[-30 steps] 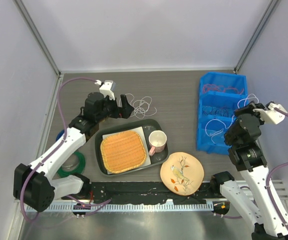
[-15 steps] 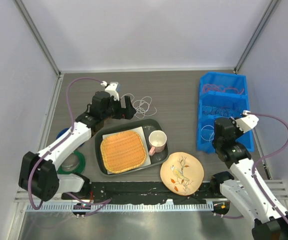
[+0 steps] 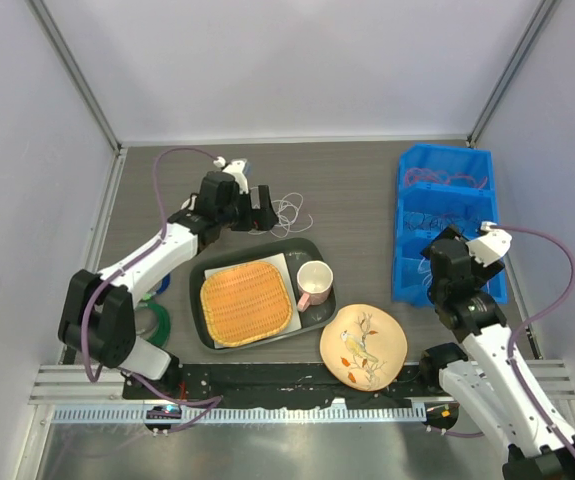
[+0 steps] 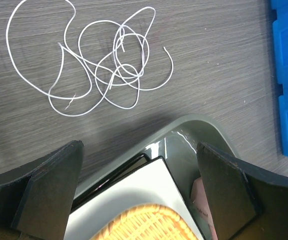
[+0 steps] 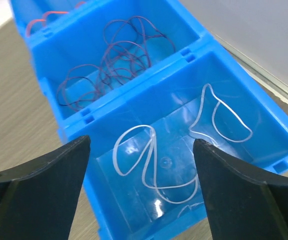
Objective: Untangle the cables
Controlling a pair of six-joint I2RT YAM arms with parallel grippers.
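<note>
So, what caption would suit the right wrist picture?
Open right hand over a blue bin: white cables in front, purple cables behind.

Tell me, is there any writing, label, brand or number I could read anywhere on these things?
None: no word, brand, number or sign shows in any view.
The plate bears only a painted bird and sprigs, no lettering.
The blue bin, the pink mug and the dark tray look plain.

No legible text, no labels (any view)
</note>
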